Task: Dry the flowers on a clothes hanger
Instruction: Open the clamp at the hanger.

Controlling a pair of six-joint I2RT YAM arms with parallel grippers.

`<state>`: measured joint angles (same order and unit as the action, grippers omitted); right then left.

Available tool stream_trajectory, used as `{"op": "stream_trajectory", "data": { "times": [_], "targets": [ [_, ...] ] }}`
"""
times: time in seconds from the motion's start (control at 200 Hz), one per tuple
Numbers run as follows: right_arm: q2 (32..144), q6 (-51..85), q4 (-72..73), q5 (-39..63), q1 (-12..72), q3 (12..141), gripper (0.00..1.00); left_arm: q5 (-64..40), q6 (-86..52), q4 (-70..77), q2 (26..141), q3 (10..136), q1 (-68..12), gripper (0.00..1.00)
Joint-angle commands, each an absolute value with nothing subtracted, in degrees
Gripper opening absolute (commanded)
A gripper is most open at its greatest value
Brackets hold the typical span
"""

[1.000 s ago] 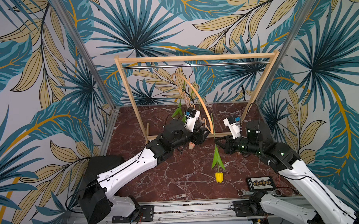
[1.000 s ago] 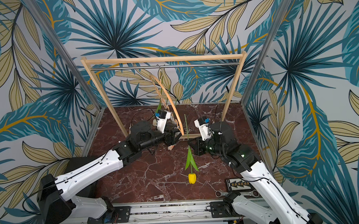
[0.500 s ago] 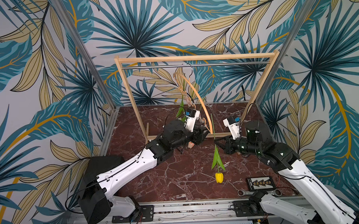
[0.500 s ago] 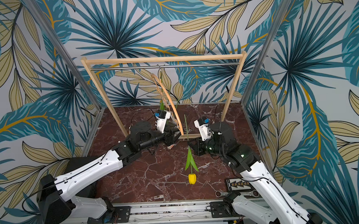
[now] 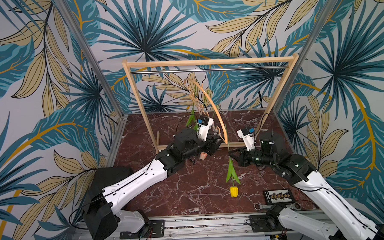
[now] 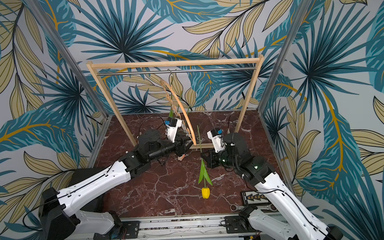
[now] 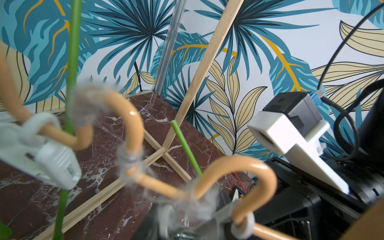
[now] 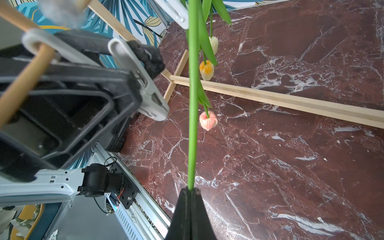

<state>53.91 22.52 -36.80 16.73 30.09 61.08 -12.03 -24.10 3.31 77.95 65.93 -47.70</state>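
The wooden clothes hanger (image 5: 212, 104) (image 6: 181, 107) hangs by its hook from the rail, turned edge-on. My left gripper (image 5: 218, 140) (image 6: 187, 145) is at its low end, closing on a white clip (image 8: 141, 83). My right gripper (image 5: 230, 153) (image 8: 190, 190) is shut on the stem (image 8: 192, 104) of the yellow tulip (image 5: 233, 191) (image 6: 205, 192), which hangs head down just right of that clip. The stem tip (image 7: 182, 137) rises beside the hanger's wavy bar (image 7: 133, 122). Pink (image 8: 208, 122), orange-yellow (image 8: 206, 70) and cream (image 8: 214, 42) tulips hang head down from the other clips.
The large wooden rack frame (image 5: 206, 62) with its metal rail (image 5: 206, 70) stands at the back of the marble table; its base bar (image 8: 270, 99) lies under the hanging heads. A black card (image 5: 279, 196) and a wrench (image 5: 260, 206) lie at the front right.
The left gripper's jaws have narrowed onto the clip at the hanger's low end. The right gripper and the yellow tulip have hardly moved.
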Motion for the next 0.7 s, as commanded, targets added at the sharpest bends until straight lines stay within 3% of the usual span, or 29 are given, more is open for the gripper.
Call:
{"op": "stream_trajectory", "data": {
  "times": [0.0,0.456,0.696],
  "targets": [
    [52.6,23.9,-34.5,15.6,30.0,58.8,0.00,-12.9,-24.9,5.7,77.8,66.9,-47.9,0.38],
    [49.1,26.4,-32.2,8.2,30.0,51.6,0.00,-12.2,-28.9,8.4,78.2,64.5,-47.9,0.30],
    [49.0,27.7,-31.2,9.1,30.0,50.7,0.00,-12.1,-34.0,12.8,78.7,62.0,-48.0,0.28]
  ]
}}
